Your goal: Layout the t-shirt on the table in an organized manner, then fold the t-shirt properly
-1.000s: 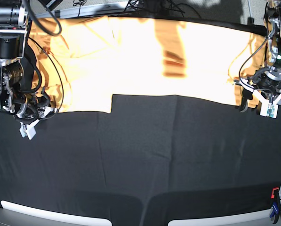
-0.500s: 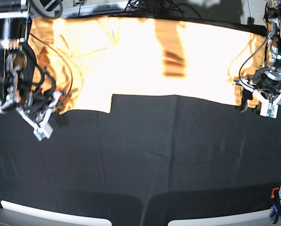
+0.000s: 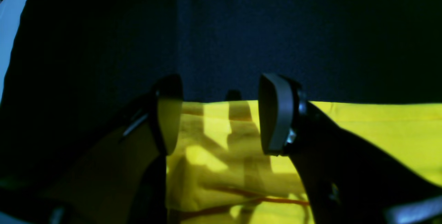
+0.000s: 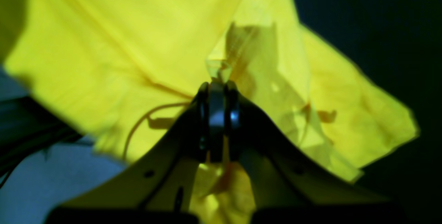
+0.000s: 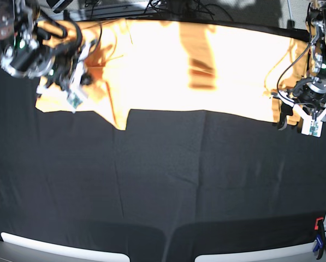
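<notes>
While t-shirt (image 5: 195, 65) is spread along far edge of black surface (image 5: 168, 180), sleeve fold is pinched in closed right tool (image 4: 217, 79); left tool (image 3: 217, 113) is held agape over hem, nothing gripped.

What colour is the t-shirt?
Pale yellow-orange t-shirt; seen best in the base view.

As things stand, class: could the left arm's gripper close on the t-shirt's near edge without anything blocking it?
Probably yes. The left gripper is open right over the t-shirt edge on the table, with nothing between its fingers.
</notes>
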Controlling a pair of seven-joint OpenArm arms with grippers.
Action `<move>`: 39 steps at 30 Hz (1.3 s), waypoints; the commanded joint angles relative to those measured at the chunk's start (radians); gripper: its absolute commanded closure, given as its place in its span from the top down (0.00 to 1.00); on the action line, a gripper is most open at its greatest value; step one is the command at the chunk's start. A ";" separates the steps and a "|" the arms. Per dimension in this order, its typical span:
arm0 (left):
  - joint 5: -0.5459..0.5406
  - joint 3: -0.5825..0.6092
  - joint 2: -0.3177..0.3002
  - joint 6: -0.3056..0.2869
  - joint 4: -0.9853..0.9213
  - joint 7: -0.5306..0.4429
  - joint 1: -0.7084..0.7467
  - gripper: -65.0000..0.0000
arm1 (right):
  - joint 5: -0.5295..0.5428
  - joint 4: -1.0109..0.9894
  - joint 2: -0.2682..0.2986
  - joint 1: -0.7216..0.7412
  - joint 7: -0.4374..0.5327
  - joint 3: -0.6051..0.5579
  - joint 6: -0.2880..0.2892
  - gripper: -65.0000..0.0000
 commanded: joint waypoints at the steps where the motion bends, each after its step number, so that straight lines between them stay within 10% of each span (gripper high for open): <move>1: -0.006 -0.006 -0.014 0.005 0.018 -0.027 -0.011 0.49 | 0.005 0.040 0.010 -0.024 0.026 0.006 0.002 0.00; 22: -0.005 -0.006 -0.014 0.005 0.018 -0.027 -0.011 0.49 | 0.173 0.097 0.011 -0.211 0.057 0.005 0.084 0.00; 28: -0.006 -0.006 -0.019 0.005 0.018 -0.020 -0.010 0.49 | 0.186 0.097 0.011 -0.208 0.049 0.005 0.111 0.41; 39: -0.010 -0.007 -0.097 0.006 0.016 0.096 -0.002 0.49 | 0.027 0.096 0.011 -0.074 0.083 0.022 0.060 0.43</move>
